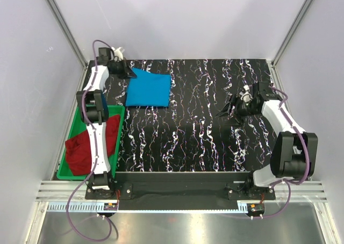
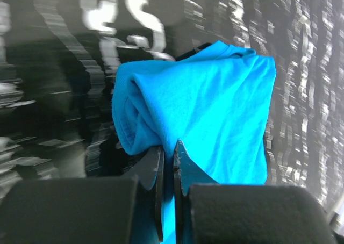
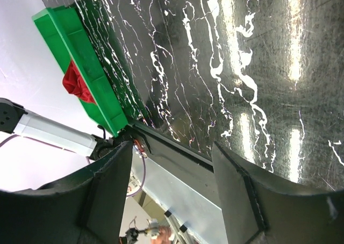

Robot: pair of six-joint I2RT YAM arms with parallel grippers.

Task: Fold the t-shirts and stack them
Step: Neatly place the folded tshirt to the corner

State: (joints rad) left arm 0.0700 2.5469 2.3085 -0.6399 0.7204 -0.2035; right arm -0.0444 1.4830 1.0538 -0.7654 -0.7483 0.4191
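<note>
While our left gripper (image 2: 169,145) is clamped tight on a pinch of the blue t-shirt (image 1: 149,88), the main hazard, as we judge it, is that the grip takes only some layers near one corner. If we lift or drag from this hold, the folded bundle could open out, the rolled edge seen from the left wrist could slide loose, and the rectangle would need refolding. A pull toward the far left could also carry cloth over the edge of the table (image 1: 204,142), since the shirt lies near that far-left corner. The red t-shirt (image 1: 80,150) is a loose heap in the green bin (image 1: 64,174) at the near left, not yet folded, so we reckon stacking is some way off. A left arm swinging low over the bin could also snag it. As for pose, our left arm is stretched far forward along the left side, above the bin, with its fingers meeting the shirt's far-left corner. Whether that corner is raised off the surface we cannot tell. Our right gripper (image 1: 230,108) hangs above bare tabletop at mid-right, well apart from both shirts, fingers spread and holding nothing, its forearm reaching out from the base and the jaws pointing left.
</note>
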